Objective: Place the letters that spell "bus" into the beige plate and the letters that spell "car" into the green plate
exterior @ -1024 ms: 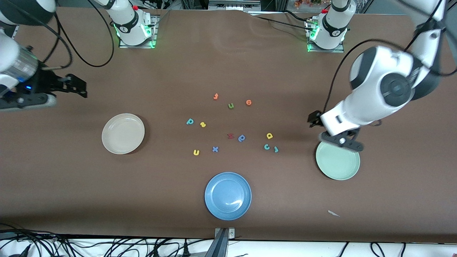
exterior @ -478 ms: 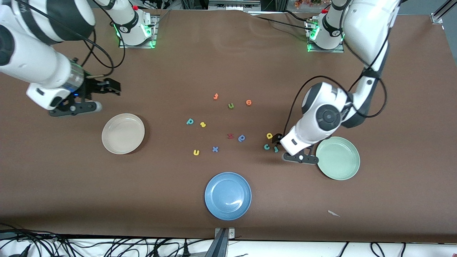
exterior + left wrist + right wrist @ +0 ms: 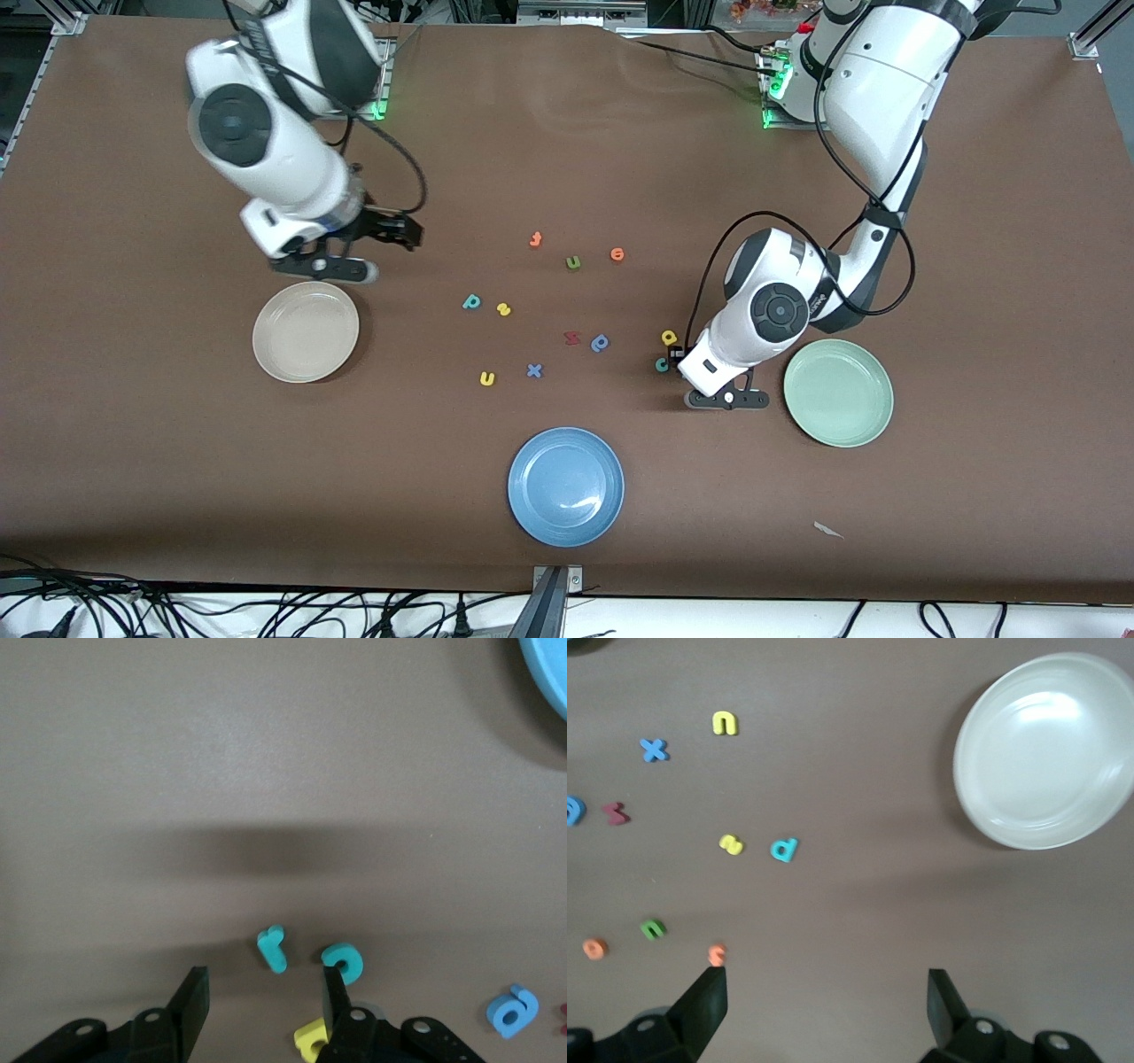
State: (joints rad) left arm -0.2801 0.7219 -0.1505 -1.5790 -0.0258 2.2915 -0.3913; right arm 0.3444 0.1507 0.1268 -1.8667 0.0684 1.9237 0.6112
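Down on the brown worktop, the round cream-beige plate fills one corner of the frame, nothing in it. Mid-frame, the teal foam "b" sits just beside the yellow foam "s". The yellow foam "u" lies near the blue foam "x". A dark red foam letter is close to the frame's edge. The green foam "u", the orange foam "o" and another orange foam letter cluster by one black finger. The right claw is spread wide, with nothing between its fingers.

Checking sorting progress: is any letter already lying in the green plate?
No: the front view shows the green plate bare, with the teal "c" on the table beside it.
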